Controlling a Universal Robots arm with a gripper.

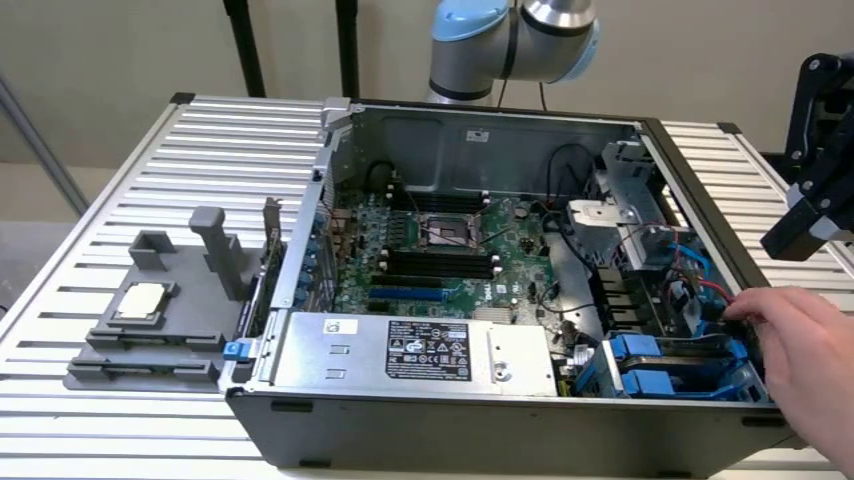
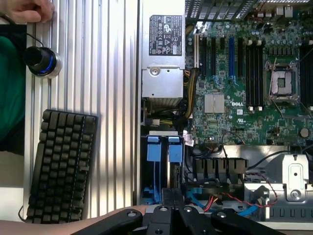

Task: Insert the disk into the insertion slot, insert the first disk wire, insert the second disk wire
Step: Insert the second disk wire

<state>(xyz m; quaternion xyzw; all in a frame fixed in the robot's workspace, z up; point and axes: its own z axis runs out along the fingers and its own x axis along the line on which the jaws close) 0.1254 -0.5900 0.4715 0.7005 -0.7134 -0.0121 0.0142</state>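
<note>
Gripper (image 2: 172,199) fingers pressed together, can't tell if anything is pinched. Disk (image 2: 174,148) in blue frame sits in the insertion slot (image 2: 163,171), just beyond the fingertips. Person's hand (image 1: 801,335) rests at the cage, exterior view's right.

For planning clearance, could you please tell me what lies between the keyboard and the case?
Bare table slats, in the wrist view, separate keyboard and case.
</note>
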